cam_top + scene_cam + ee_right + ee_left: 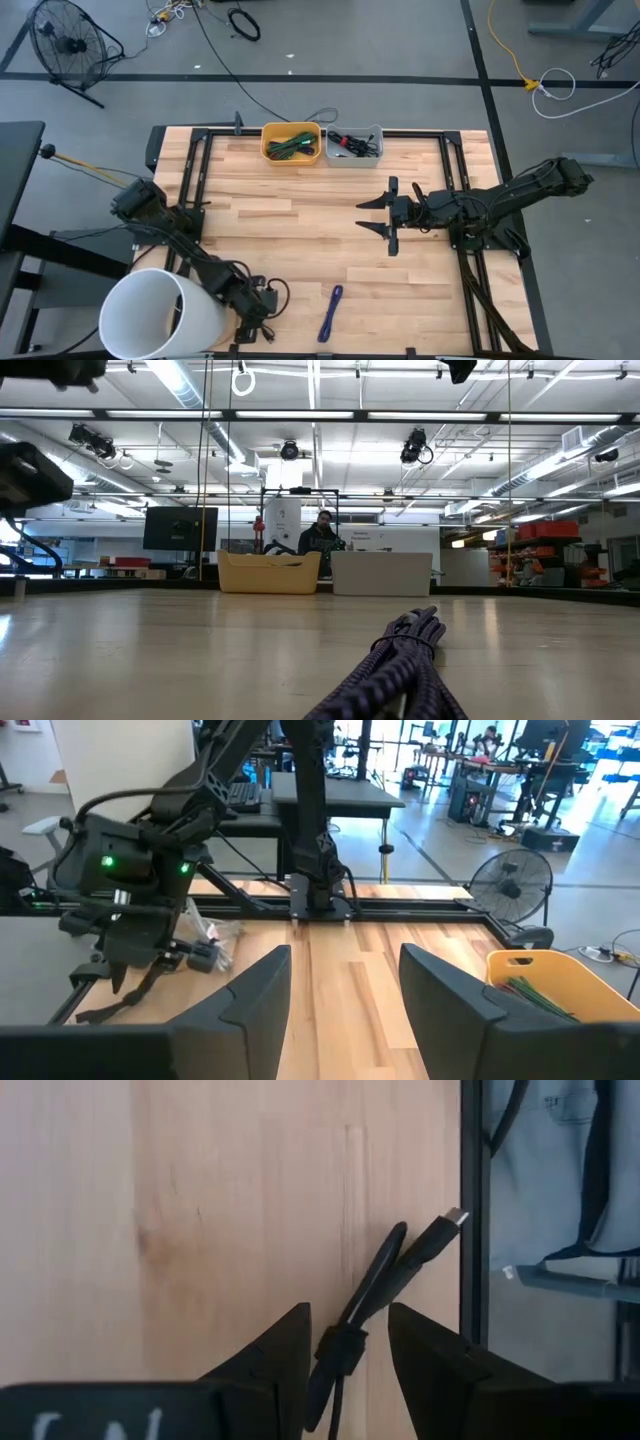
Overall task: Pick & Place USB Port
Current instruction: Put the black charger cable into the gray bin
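A black USB cable [400,1265], bundled by a tie, lies flat on the wooden table by its near left edge, with its metal plug [455,1217] pointing away. My left gripper [348,1312] slants down over it, open, one finger on each side of the tie. I cannot tell whether a finger touches the cable. In the high view my left gripper [260,325] hides part of the cable. My right gripper [375,215] hangs open and level above the table's middle right, with nothing between its fingers.
A blue-purple braided cable [332,313] lies near the front edge, right of the left gripper. A yellow bin [291,141] and a grey bin [353,146] of cables stand at the far edge. A white cylinder [160,315] sits at the near left corner. A black rail [472,1210] borders the table.
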Action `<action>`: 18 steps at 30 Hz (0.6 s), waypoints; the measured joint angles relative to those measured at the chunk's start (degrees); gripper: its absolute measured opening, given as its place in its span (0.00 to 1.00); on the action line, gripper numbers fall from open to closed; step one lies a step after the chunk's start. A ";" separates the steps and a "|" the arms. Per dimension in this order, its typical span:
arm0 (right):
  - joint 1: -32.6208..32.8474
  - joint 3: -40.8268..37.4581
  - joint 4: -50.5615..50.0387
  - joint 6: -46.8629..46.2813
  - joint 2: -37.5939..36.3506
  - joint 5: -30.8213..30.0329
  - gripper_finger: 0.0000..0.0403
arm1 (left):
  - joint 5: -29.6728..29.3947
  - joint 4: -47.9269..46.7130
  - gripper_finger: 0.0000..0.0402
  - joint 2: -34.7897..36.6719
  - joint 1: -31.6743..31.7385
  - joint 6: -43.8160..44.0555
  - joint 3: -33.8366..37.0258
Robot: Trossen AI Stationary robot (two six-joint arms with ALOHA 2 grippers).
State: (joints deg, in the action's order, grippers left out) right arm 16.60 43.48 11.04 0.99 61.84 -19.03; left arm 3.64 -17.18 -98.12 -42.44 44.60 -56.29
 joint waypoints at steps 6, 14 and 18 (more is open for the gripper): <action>0.00 0.00 0.01 -0.12 0.00 0.00 0.47 | 5.31 1.17 0.35 -4.52 -0.22 1.32 -0.02; 0.00 0.00 0.05 -0.21 0.00 0.00 0.47 | 7.13 2.46 0.34 -7.35 -0.11 1.07 -0.23; 0.00 0.00 0.02 -0.33 0.00 0.00 0.47 | 7.06 1.84 0.22 -7.48 -0.11 -2.74 -0.21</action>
State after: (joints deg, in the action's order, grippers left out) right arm 16.60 43.48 11.07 0.67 61.84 -19.03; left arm 10.70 -15.35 -105.60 -42.54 41.86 -56.50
